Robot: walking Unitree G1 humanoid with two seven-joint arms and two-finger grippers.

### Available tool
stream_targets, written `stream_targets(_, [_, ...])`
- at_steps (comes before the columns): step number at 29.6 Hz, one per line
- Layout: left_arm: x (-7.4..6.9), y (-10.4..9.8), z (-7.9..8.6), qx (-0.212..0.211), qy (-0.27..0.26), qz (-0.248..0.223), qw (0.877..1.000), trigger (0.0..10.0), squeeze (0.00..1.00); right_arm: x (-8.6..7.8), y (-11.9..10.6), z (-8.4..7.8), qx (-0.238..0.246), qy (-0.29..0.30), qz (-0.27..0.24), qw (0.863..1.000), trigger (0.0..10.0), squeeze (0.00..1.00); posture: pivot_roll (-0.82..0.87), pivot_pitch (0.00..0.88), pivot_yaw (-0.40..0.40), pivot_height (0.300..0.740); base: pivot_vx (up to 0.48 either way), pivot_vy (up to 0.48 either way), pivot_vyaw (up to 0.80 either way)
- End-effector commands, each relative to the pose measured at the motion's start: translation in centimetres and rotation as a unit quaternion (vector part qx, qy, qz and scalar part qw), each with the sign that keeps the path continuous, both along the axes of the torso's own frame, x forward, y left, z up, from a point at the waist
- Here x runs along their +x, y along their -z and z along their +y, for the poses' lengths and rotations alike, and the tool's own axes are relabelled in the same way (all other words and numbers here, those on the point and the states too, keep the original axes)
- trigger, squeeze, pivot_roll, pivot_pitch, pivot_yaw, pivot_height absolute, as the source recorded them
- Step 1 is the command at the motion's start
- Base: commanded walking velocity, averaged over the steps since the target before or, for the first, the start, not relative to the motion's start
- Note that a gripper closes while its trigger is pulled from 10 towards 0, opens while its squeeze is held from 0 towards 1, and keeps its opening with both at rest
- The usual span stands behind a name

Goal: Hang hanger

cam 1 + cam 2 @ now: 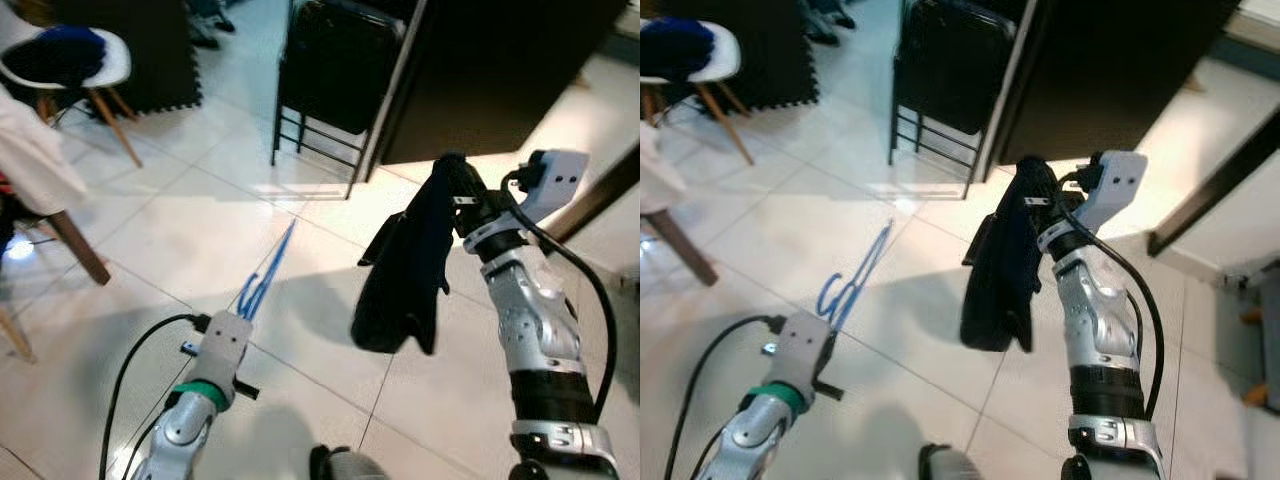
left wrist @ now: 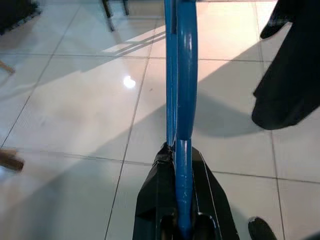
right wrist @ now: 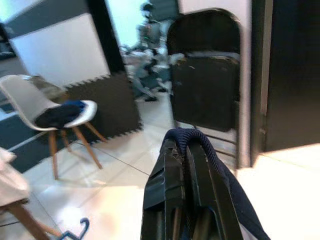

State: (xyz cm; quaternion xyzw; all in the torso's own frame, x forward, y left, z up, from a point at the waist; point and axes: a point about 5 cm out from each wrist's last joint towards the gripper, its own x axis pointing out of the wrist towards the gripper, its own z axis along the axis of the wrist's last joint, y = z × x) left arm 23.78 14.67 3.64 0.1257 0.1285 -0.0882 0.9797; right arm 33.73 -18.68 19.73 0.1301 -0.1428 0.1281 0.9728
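My left gripper (image 1: 240,338) is shut on a thin blue hanger (image 1: 270,268) that sticks out forward over the tiled floor; the left wrist view shows the blue hanger (image 2: 180,90) pinched between the black fingers (image 2: 155,200). My right gripper (image 1: 452,190) is raised higher on the right and is shut on a dark navy garment (image 1: 410,270) that hangs down from it in a limp fold. In the right wrist view the garment (image 3: 200,142) is draped over the fingertips. The hanger and the garment are apart, with a stretch of floor between them.
A black folding chair (image 1: 330,70) stands ahead against a dark wall panel (image 1: 500,70). A white chair (image 1: 70,60) with blue cloth on it stands at far left, beside black foam mats. Pale cloth on a wooden-legged chair (image 1: 40,170) sits at the left edge.
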Motion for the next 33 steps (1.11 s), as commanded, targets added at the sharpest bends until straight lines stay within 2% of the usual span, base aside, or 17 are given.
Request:
stream_targets(1, [-0.4,0.1,-0.6,0.000,0.014,0.001,1.000,10.0,0.00,-0.1,-0.6,-0.3,-0.003,0.004,-0.017,1.000,10.0,0.00,0.05,0.048,-0.025,0.740,0.000,0.000,-0.76])
stream_targets(6, [-1.0,-0.1,-0.1,0.005,0.021,-0.003,1.000,10.0,0.00,-0.1,-0.2,0.7,-0.050,-0.028,-0.018,0.998,10.0,0.00,0.06,0.050,-0.029,0.740,0.000,0.000,-0.46])
stream_targets(8, [-1.6,-0.5,0.4,-0.003,0.033,-0.007,0.999,10.0,0.00,-0.2,0.5,1.9,-0.113,-0.077,-0.011,0.991,10.0,0.00,0.06,0.050,-0.034,0.740,0.000,0.000,0.00])
stream_targets(11, [-2.0,-1.0,0.7,-0.015,0.045,-0.012,0.999,10.0,0.00,-0.1,1.2,2.5,-0.163,-0.110,-0.003,0.980,10.0,0.00,0.07,0.050,-0.041,0.740,0.000,0.000,0.00])
stream_targets(12, [-2.0,-1.0,0.7,-0.015,0.045,-0.012,0.999,10.0,0.00,-0.1,1.2,2.5,-0.163,-0.110,-0.003,0.980,10.0,0.00,0.07,0.050,-0.041,0.740,0.000,0.000,0.00])
stream_targets(13, [-2.0,-1.3,0.8,-0.019,0.036,-0.024,0.999,10.0,0.00,0.0,1.7,3.1,-0.193,-0.130,0.000,0.972,10.0,0.00,0.08,0.049,-0.045,0.740,0.000,0.000,0.00])
stream_targets(17, [-1.6,-1.6,0.8,-0.018,0.016,-0.037,0.999,10.0,0.00,0.0,2.0,3.8,-0.201,-0.145,0.002,0.969,10.0,0.00,0.08,0.048,-0.050,0.740,0.000,0.000,0.00])
stream_targets(22, [-0.5,-1.6,0.1,-0.033,-0.029,-0.030,0.999,10.0,0.00,0.0,3.1,5.2,-0.148,-0.144,0.023,0.978,10.0,0.00,0.08,0.047,-0.055,0.740,0.000,0.000,0.00])
stream_targets(23, [-0.4,-1.5,-0.1,-0.032,-0.029,-0.026,0.999,10.0,0.00,-0.3,4.0,5.6,-0.131,-0.141,0.037,0.981,10.0,0.00,0.08,0.048,-0.054,0.740,0.000,0.000,0.00])
stream_targets(26, [-0.5,-1.5,-0.4,-0.025,-0.019,-0.026,0.999,10.0,0.00,-0.7,5.2,6.1,-0.131,-0.146,0.053,0.979,10.0,0.00,0.08,0.050,-0.050,0.740,0.000,0.000,0.00])
stream_targets(27, [-1.0,-1.4,-0.7,-0.008,0.019,-0.026,0.999,10.0,0.00,-1.4,6.5,6.6,-0.155,-0.161,0.061,0.973,10.0,0.00,0.07,0.053,-0.043,0.740,0.000,0.000,0.00])
stream_targets(28, [-1.0,-1.4,-0.7,-0.008,0.019,-0.026,0.999,10.0,0.00,-1.4,6.5,6.6,-0.155,-0.161,0.061,0.973,10.0,0.00,0.07,0.053,-0.043,0.740,0.000,0.000,0.00])
stream_targets(30, [-2.5,-1.3,-0.5,0.003,0.068,-0.014,0.998,10.0,0.00,-2.4,7.8,7.4,-0.205,-0.182,0.056,0.960,10.0,0.00,0.07,0.061,-0.036,0.740,0.000,0.000,0.00])
stream_targets(32, [-2.5,-1.3,-0.5,0.003,0.068,-0.014,0.998,10.0,0.00,-2.4,7.8,7.4,-0.205,-0.182,0.056,0.960,10.0,0.00,0.07,0.061,-0.036,0.740,0.000,0.000,0.00])
stream_targets(33, [-3.3,-1.3,0.4,0.005,0.075,-0.006,0.997,10.0,0.00,-2.5,7.8,7.6,-0.228,-0.190,0.044,0.954,10.0,0.00,0.07,0.063,-0.036,0.740,0.000,0.000,0.00])
